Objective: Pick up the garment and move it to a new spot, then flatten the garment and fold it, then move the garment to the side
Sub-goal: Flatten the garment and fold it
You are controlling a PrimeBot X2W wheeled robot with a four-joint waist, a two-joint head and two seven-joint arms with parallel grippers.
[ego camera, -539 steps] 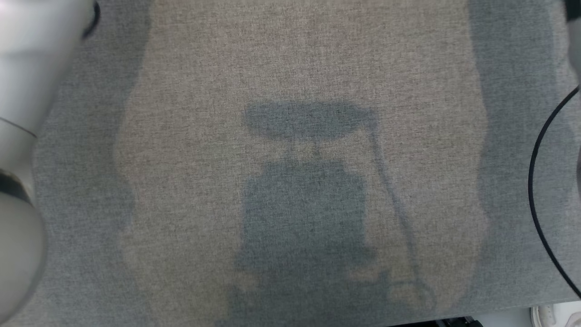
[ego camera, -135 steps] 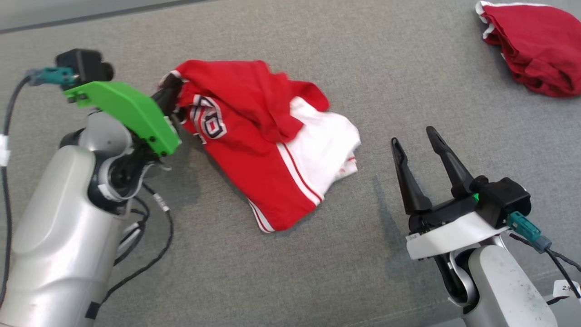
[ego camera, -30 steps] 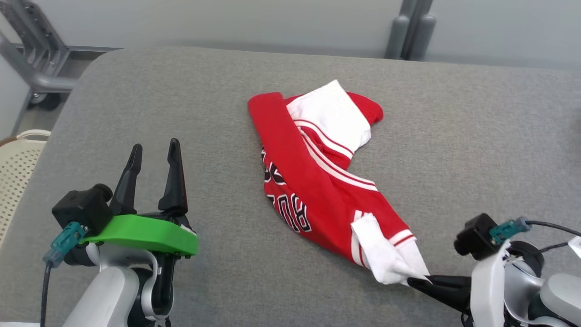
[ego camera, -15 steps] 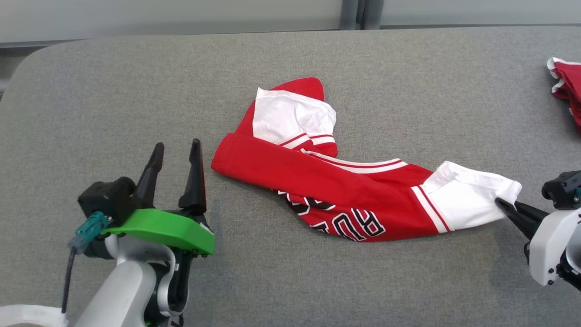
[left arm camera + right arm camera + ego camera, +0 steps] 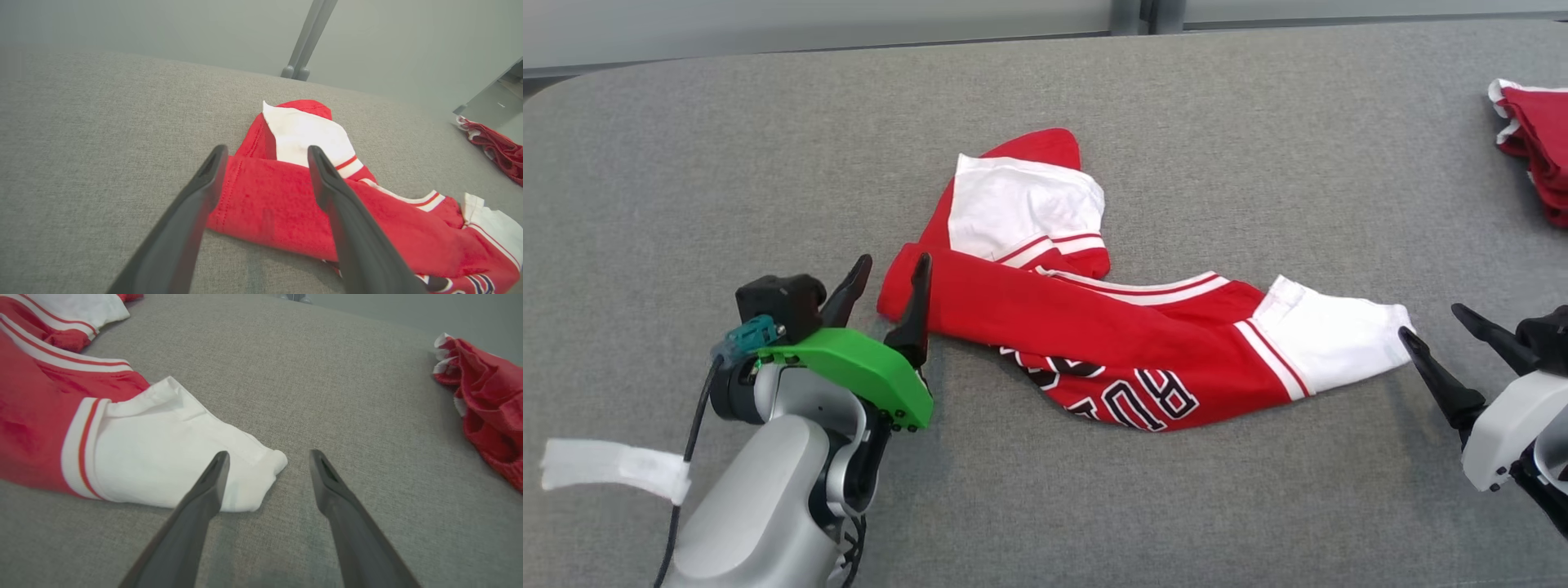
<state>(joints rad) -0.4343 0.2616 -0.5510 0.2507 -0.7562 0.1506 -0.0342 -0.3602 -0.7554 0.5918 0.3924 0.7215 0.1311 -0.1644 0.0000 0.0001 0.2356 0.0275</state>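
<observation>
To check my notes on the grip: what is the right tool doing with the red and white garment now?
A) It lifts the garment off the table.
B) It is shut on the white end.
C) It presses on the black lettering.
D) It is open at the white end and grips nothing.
D: the right tool has its jaws spread, and the white end of the red and white garment lies flat on the grey table, ungripped.

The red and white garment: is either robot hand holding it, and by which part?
Nothing is held. The right gripper is open beside the white sleeve end; the left gripper is open at the red edge of the garment, not closed on it.
</observation>
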